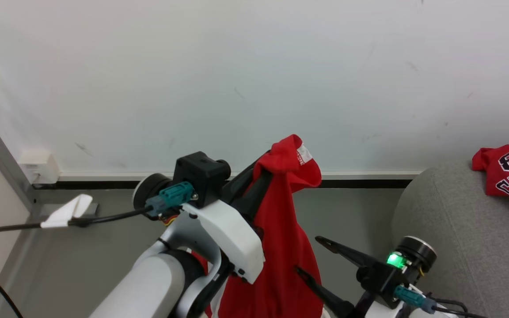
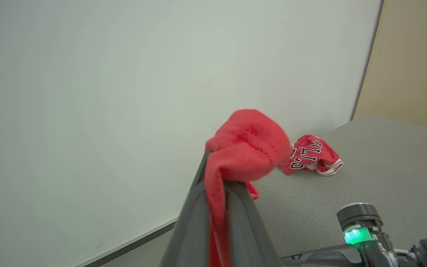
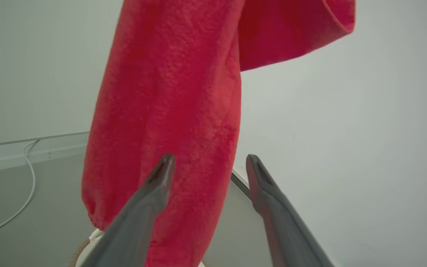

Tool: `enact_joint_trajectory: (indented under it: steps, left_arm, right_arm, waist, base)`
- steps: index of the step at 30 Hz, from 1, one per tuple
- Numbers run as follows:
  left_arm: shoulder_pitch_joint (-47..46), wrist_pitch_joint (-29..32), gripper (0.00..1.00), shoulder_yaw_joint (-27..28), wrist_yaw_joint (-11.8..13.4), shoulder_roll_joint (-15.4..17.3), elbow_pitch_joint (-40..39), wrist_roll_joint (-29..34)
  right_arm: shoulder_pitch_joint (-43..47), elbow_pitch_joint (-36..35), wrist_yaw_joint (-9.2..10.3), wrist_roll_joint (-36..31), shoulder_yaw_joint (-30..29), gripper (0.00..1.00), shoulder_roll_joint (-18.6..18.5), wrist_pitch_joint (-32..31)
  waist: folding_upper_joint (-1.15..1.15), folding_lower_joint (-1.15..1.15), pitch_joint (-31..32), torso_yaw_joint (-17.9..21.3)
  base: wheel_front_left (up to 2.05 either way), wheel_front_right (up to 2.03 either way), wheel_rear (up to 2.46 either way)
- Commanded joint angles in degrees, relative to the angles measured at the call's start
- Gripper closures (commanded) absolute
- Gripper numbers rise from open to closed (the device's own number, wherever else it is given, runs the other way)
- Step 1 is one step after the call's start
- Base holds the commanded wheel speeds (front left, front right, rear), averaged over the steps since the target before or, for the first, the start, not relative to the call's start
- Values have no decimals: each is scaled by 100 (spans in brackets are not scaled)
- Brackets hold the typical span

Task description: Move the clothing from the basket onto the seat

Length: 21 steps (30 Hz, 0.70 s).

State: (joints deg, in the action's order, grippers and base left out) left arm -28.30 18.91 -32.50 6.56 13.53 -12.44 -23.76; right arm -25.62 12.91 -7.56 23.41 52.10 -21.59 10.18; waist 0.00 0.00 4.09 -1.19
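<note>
Item 1 of 2: plain red garment (image 1: pixel 281 247). It is pinched at its top fold between the left jaws, which are pressed together on the cloth. The rest hangs straight down, long axis vertical, with its lower end above a sliver of basket rim (image 3: pixel 89 248). Right jaws: spread wide, holding nothing, pointed at the hanging cloth from just beside it. Item 2 of 2: lettered jersey (image 1: pixel 508 170), lying crumpled on the grey seat (image 1: pixel 457 229). Bearing: the seat lies to the robot's right of the held garment, well apart from the left jaws. Delivery likely calls for a rightward carry before release. The right arm is nearer the seat.
</note>
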Motion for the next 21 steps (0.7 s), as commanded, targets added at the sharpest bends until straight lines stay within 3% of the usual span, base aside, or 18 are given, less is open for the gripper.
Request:
enact_joint_trajectory:
  steps: [1, 10, 12, 18, 21]
  left_arm:
    - [-71, -5, 100, -27, -22, -16, -20, -41]
    - [-123, 24, 100, -192, -128, -124, -14, -145]
    - [-127, -4, 100, -188, -123, -132, 37, -161]
    - [-62, -49, 100, -160, -92, -88, 208, -186]
    - [-11, -78, 100, -119, -55, -47, 279, -176]
  right_arm:
    - [-200, 144, 15, 139, 196, 0, 53, 48]
    - [-1241, 1592, 15, 1241, 1568, 0, 720, 338]
    - [-1326, 1867, 15, 1527, 1691, 99, 876, 396]
    - [-1456, 2134, 15, 2147, 1802, 100, 1030, 505]
    - [-1462, 1968, 15, 2236, 1580, 100, 981, 507]
  waist:
    - [0, 0, 5, -30]
    - [0, 0, 27, -159]
    - [0, 0, 35, -194]
    - [0, 0, 30, -207]
    - [0, 0, 10, -159]
  base:
    - [0, 0, 0]
    - [0, 0, 0]
    - [0, 0, 0]
    - [0, 0, 0]
    - [0, 0, 0]
